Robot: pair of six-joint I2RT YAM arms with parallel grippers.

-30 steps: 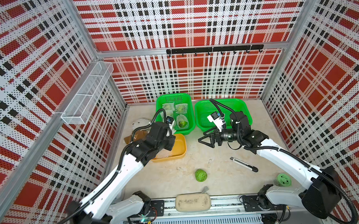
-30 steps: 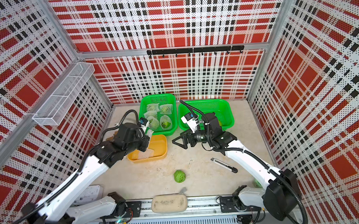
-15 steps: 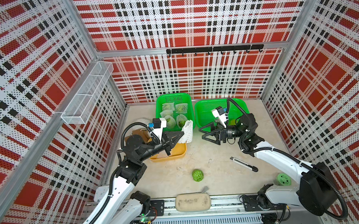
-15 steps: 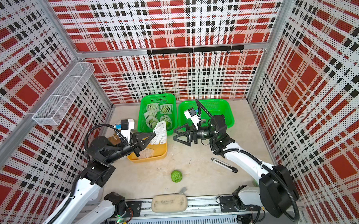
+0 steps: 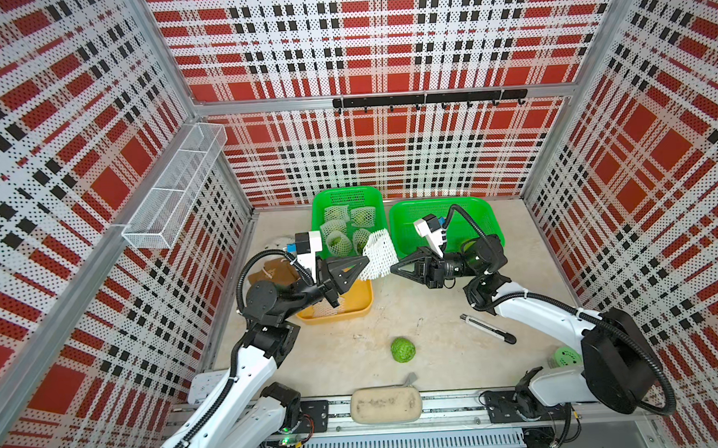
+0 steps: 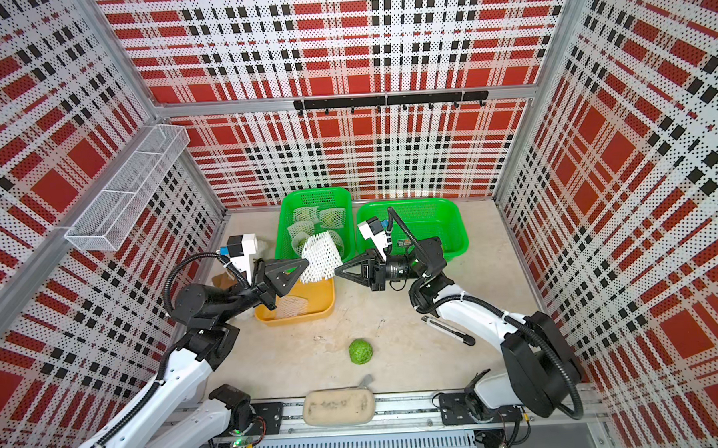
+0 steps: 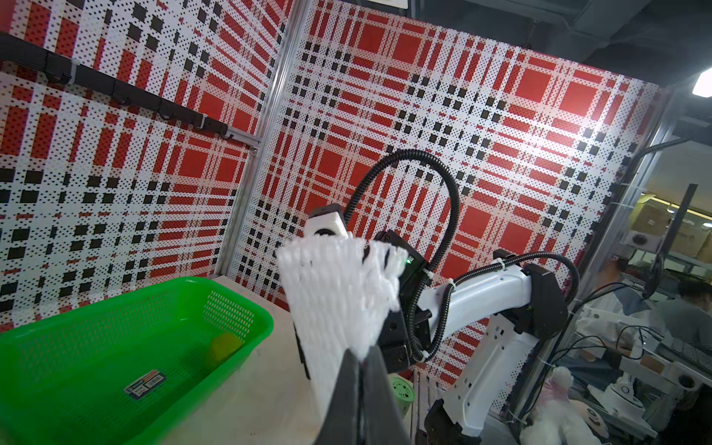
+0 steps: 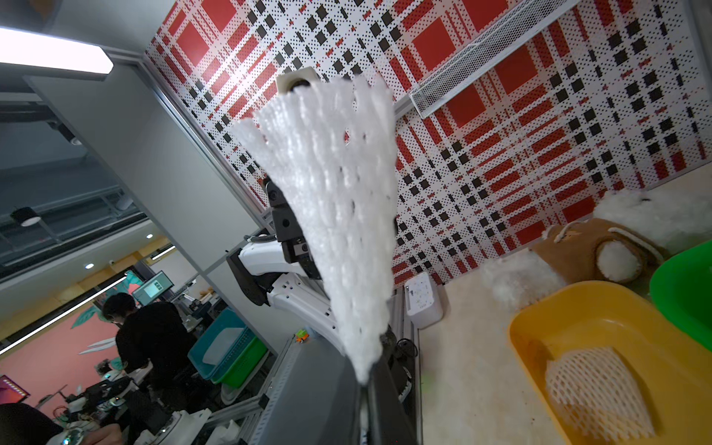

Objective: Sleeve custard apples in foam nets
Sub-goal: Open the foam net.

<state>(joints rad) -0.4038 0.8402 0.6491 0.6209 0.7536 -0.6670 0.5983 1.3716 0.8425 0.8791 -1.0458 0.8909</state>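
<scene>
Above table point(image 5: 437, 346), right gripper point(image 5: 393, 267) has now clamped foam net point(image 5: 378, 252) that left gripper point(image 5: 366, 264) still pinches

A narrow green basket point(image 5: 345, 194) stands beside a wide green basket point(image 5: 432, 222) at the back, a yellow tray point(image 5: 353, 310) before it, a beige pouch point(image 5: 385, 405) on the front rail.

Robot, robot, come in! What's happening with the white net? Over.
Left hand shut on foam net. Right hand shut on its other edge. Bare custard apple sits on table, nothing over it.
</scene>
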